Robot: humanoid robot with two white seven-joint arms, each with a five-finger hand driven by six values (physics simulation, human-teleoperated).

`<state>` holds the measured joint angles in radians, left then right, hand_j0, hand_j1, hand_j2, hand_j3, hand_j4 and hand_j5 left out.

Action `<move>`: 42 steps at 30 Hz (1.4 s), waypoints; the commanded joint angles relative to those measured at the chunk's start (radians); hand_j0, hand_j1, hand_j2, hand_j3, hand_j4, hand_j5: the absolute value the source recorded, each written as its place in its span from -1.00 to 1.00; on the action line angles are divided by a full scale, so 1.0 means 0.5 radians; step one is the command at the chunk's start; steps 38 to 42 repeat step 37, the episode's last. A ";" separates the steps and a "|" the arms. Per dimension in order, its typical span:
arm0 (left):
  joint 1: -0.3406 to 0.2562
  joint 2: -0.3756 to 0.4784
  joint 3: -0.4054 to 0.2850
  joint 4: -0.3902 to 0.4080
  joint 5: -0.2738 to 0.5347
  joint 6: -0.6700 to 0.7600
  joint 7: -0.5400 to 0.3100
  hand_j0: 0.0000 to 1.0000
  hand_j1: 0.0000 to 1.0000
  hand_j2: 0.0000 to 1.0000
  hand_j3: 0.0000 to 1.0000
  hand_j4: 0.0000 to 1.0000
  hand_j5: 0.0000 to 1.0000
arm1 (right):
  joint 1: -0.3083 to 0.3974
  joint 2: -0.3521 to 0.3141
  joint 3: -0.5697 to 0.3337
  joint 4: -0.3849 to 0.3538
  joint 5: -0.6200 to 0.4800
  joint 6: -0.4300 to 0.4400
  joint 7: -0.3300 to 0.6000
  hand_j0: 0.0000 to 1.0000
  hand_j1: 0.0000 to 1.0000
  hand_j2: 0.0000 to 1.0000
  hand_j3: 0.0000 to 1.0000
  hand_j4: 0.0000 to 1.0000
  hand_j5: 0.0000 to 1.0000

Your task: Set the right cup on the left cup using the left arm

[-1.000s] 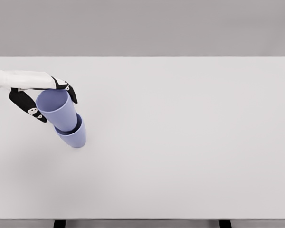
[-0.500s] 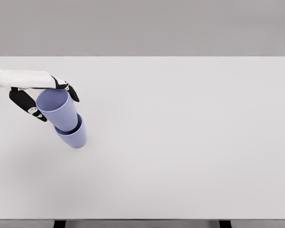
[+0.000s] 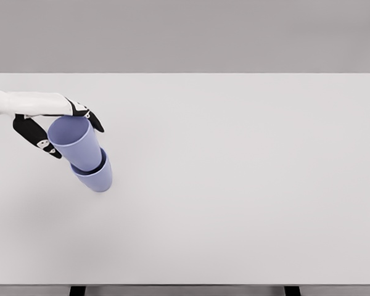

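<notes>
On the left part of the white table [image 3: 234, 185], two lavender cups sit nested, one inside the other. The lower cup [image 3: 96, 177] rests on the tabletop, and only its rim and lower wall show beneath the other. The upper cup [image 3: 75, 143] sits in the lower cup's mouth, its open top turned toward the far left so the inside is visible, and the pair leans as seen from the head camera.

The left arm [image 3: 21, 103], white, comes in from the left edge of the scene and ends at the left hand [image 3: 49, 126], which is at the rim of the upper cup. Its black fingers [image 3: 94, 121] are spread around the cup's top: one set lies along the far right side of the rim, and the thumb side [image 3: 36, 139] lies along the near left side. The fingers bracket the cup closely; whether they press on the wall or stand just off it cannot be told from this view.

The nested cups lie directly below and to the near right of the hand, well apart from the table's edges.
</notes>
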<state>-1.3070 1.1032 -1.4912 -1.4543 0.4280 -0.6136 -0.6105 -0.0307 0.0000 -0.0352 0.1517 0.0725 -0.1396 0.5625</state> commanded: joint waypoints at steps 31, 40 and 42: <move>-0.215 0.236 0.117 -0.552 0.420 0.005 -0.001 1.00 1.00 1.00 1.00 1.00 1.00 | 0.000 0.000 0.000 0.000 0.002 0.000 0.001 1.00 1.00 1.00 1.00 1.00 1.00; -0.215 -0.022 0.151 -0.617 0.503 0.005 -0.001 1.00 1.00 1.00 1.00 1.00 1.00 | 0.000 0.000 0.000 0.000 0.002 -0.003 0.001 1.00 1.00 1.00 1.00 1.00 1.00; -0.215 -0.022 0.151 -0.617 0.503 0.005 -0.001 1.00 1.00 1.00 1.00 1.00 1.00 | 0.000 0.000 0.000 0.000 0.002 -0.003 0.001 1.00 1.00 1.00 1.00 1.00 1.00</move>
